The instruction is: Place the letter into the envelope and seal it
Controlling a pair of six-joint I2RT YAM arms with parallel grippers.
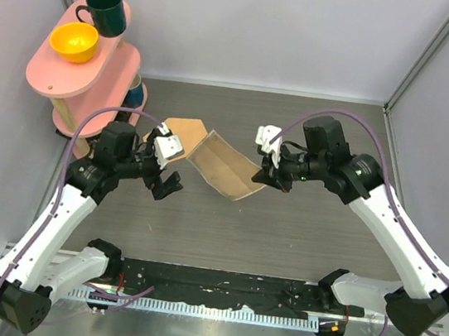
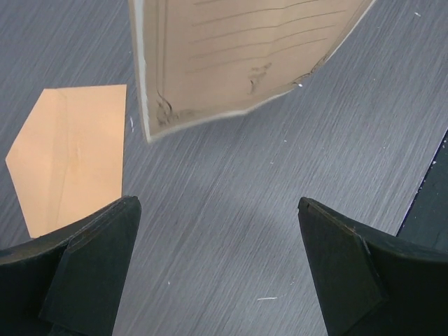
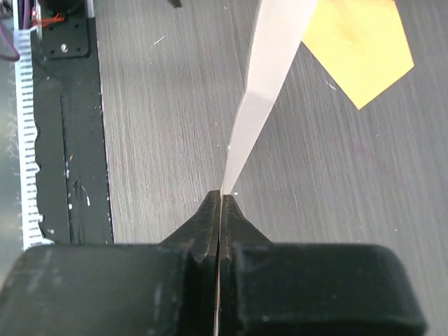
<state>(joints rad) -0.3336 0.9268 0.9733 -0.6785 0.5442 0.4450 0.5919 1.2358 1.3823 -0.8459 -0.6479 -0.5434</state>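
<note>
The tan-brown envelope (image 1: 181, 132) lies flat on the grey table with its pointed flap open; it also shows in the left wrist view (image 2: 70, 154) and the right wrist view (image 3: 357, 42). The letter (image 1: 225, 166), a pale lined sheet, hangs tilted above the table, right of the envelope. My right gripper (image 1: 270, 179) is shut on the letter's right edge; the right wrist view shows the sheet edge-on (image 3: 269, 77) rising from the closed jaws (image 3: 221, 199). My left gripper (image 1: 168, 185) is open and empty over bare table (image 2: 217, 266), just near of the envelope, with the letter (image 2: 238, 56) ahead of it.
A pink two-tier shelf (image 1: 69, 83) stands at the back left with a yellow bowl (image 1: 73, 41) and a dark green mug (image 1: 104, 11) on the top tier and a cup (image 1: 138, 89) lower down. A black strip (image 1: 216, 284) runs along the near edge. Walls enclose the table.
</note>
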